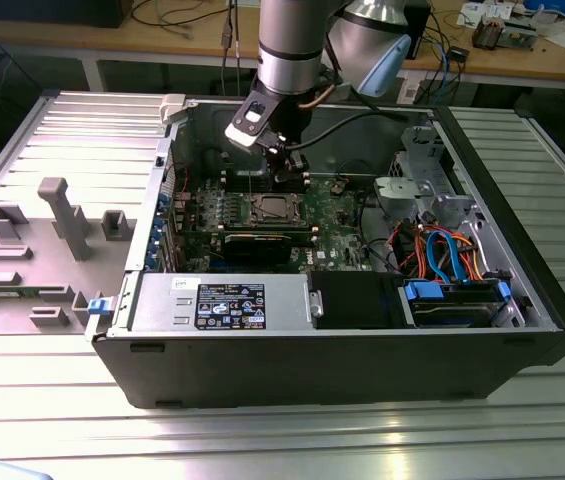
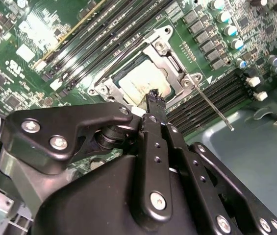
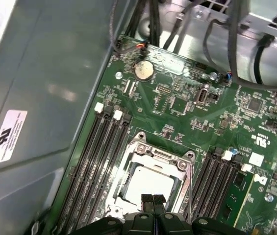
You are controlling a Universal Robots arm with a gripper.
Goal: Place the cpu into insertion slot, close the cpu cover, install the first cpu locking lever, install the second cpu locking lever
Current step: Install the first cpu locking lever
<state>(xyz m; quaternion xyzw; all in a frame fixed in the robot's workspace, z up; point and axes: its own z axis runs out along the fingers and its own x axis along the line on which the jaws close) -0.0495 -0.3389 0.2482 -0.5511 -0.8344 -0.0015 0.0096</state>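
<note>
An open desktop computer case (image 1: 362, 365) lies on its side on a ribbed metal table (image 1: 262, 440). Along its near wall sits a power supply (image 1: 162, 300) with a black-and-white label (image 1: 232, 305) whose print cannot be made out. On the exterior view's right, a drive cage (image 1: 452, 300) with blue clips sits below a bundle of orange and blue cables (image 1: 442, 250). A long black expansion card (image 1: 262, 243) stands just near of the socket. In the first wrist view there is a white sticker (image 3: 7, 137) on the case's grey wall and small white markings on the green motherboard (image 3: 177, 105), none of it legible. There is also a coin cell battery (image 3: 144, 71).

The cpu (image 1: 270, 208) sits in the insertion slot (image 2: 165, 41), between two banks of memory slots (image 3: 99, 161). Its dull silver top (image 3: 150, 183) shows through the window of the cpu cover (image 2: 123, 66), which lies flat around it. A thin metal locking lever (image 2: 212, 105) juts slantwise from one corner of the slot, across the neighbouring memory slots.

The gripper (image 1: 290, 170) hangs inside the case above the far edge of the slot. In both wrist views its black fingertips (image 3: 148, 199) are pressed together on nothing, with the tip (image 2: 153, 95) over the cpu's edge. Whether it touches cannot be told.

A grey plastic fixture (image 1: 62, 215) rests outside the case on the exterior view's left.
</note>
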